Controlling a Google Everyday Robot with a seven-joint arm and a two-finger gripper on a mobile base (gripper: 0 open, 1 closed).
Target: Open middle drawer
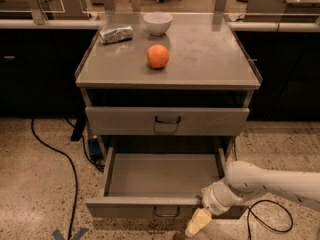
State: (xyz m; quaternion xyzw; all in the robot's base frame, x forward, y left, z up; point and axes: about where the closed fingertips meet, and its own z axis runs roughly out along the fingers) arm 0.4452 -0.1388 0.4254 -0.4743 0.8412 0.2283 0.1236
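The grey cabinet has a shut top drawer [167,120] with a dark loop handle. Below it the middle drawer [162,176] stands pulled far out and shows an empty inside. Its front [125,208] carries a small dark loop handle [166,212]. My gripper [197,223] is at the end of the white arm that comes in from the right. It sits just below the front edge of the middle drawer, right of the handle. The bottom drawer is hidden under the pulled-out one.
On the cabinet top [210,54] stand an orange [158,56], a white bowl [157,23] and a foil packet [116,34]. A black cable [60,159] runs over the speckled floor at the left, another cable [270,219] loops at the right. Dark counters flank the cabinet.
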